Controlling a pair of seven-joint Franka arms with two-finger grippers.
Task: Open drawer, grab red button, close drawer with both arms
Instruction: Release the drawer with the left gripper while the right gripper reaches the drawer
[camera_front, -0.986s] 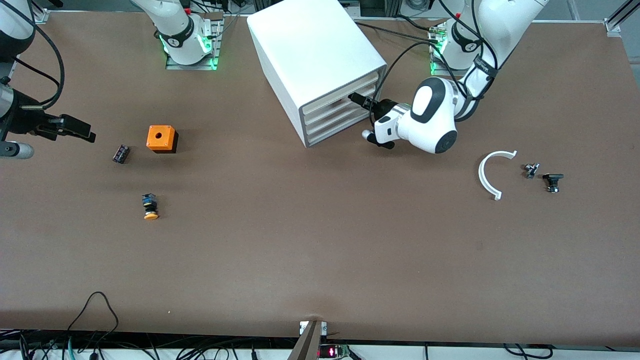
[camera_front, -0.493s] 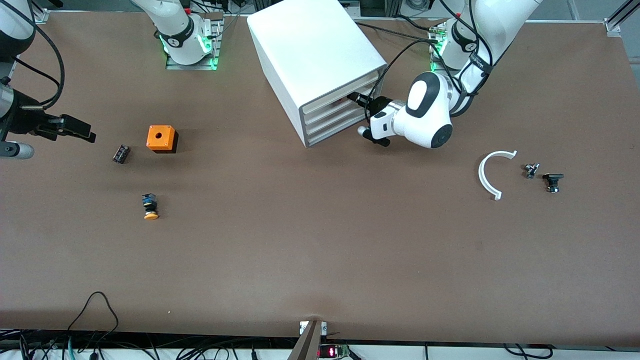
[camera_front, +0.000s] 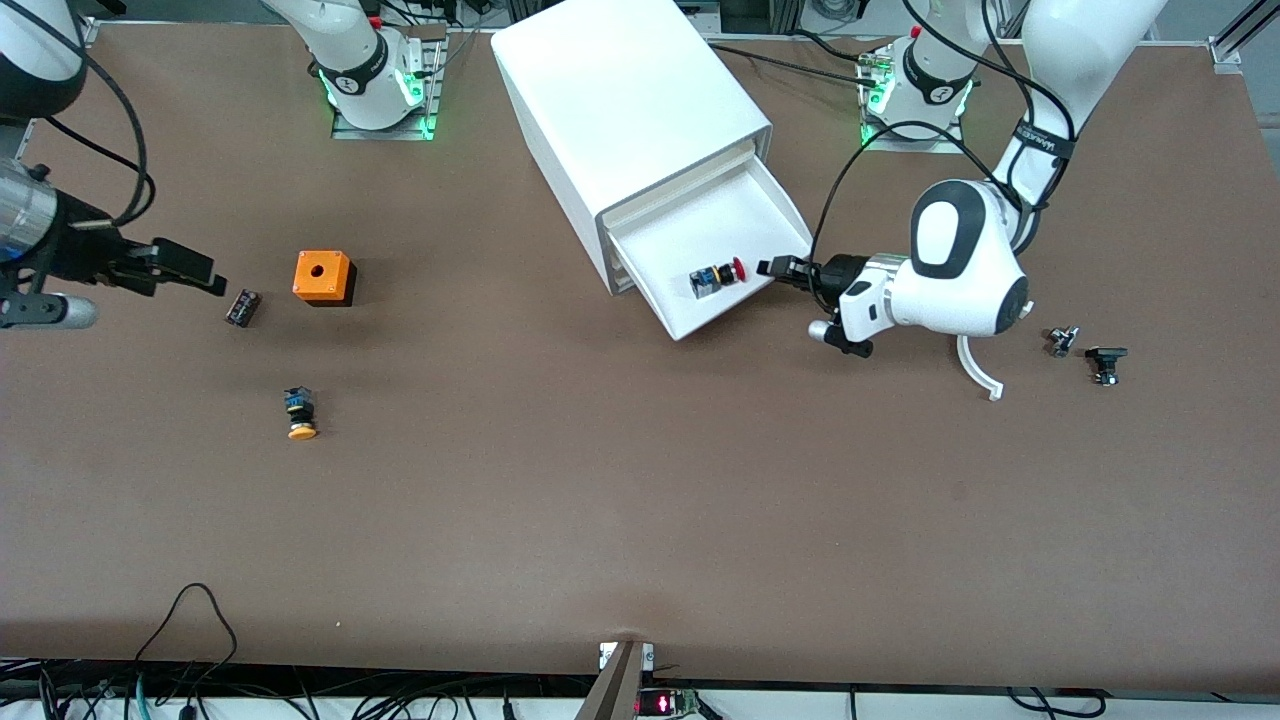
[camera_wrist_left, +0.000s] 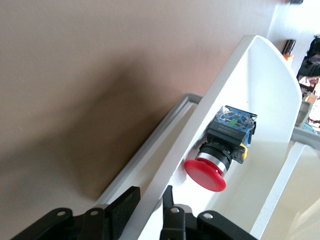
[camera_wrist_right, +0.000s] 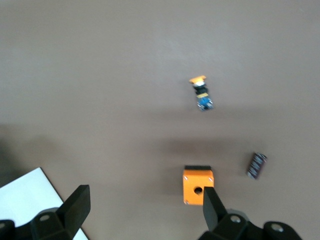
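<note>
A: Where does the drawer (camera_front: 722, 255) sit?

B: It is the top one of the white cabinet (camera_front: 625, 120), pulled well out over the desk (camera_front: 640, 500). The left pincer (camera_front: 778, 267) has its fingers (camera_wrist_left: 125, 210) pinched on the drawer's sloped front lip, one finger outside the lip and one inside.

A: And the button (camera_front: 715, 278)?

B: It lies on its side on the drawer floor, close to the front lip, red cap pointing toward the left pincer. The left wrist view shows the red cap (camera_wrist_left: 205, 175) just beside the inner finger, not touching it.

A: The other arm?

B: The right pincer (camera_front: 185, 268) waits at the right arm's end of the desk, fingers (camera_wrist_right: 75, 205) spread with nothing between them. It is high above a small dark part (camera_front: 242, 307) and the orange cube with a hole (camera_front: 323, 277).

A: Anything else on the desk?

B: An orange-capped button (camera_front: 300, 413) lies nearer the front camera than the cube. At the left arm's end sit a white curved piece (camera_front: 975, 370) and two small dark parts (camera_front: 1085, 352).
</note>
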